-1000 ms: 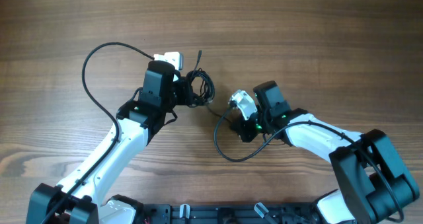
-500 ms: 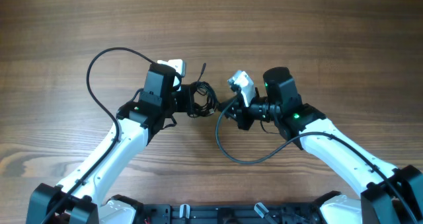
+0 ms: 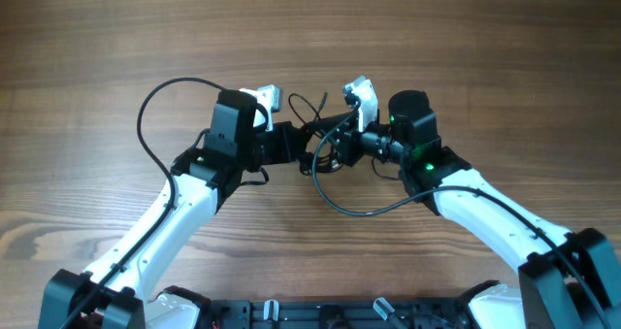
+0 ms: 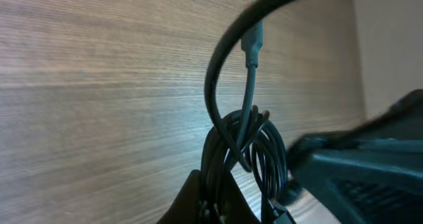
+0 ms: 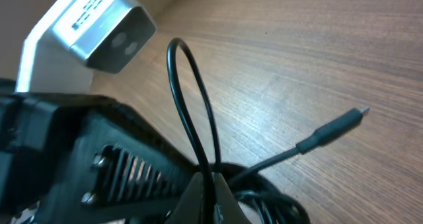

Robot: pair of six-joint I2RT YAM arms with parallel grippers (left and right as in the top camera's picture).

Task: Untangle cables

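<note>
Left hand [image 3: 297,144] grips cables [image 3: 313,145] tight. Right hand [image 3: 336,147] grips them too. Pull apart slowly, well above surface [image 3: 485,57], so they loosen, no yanking.

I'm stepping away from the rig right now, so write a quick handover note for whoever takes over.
Left gripper: shut on the coiled cables, at the middle of the wooden table.
Right gripper: shut on a strand of the same bundle.
Done: both have a grip; one plug end pokes free.
Left: coil not yet untangled; likely draw the strands apart.
</note>
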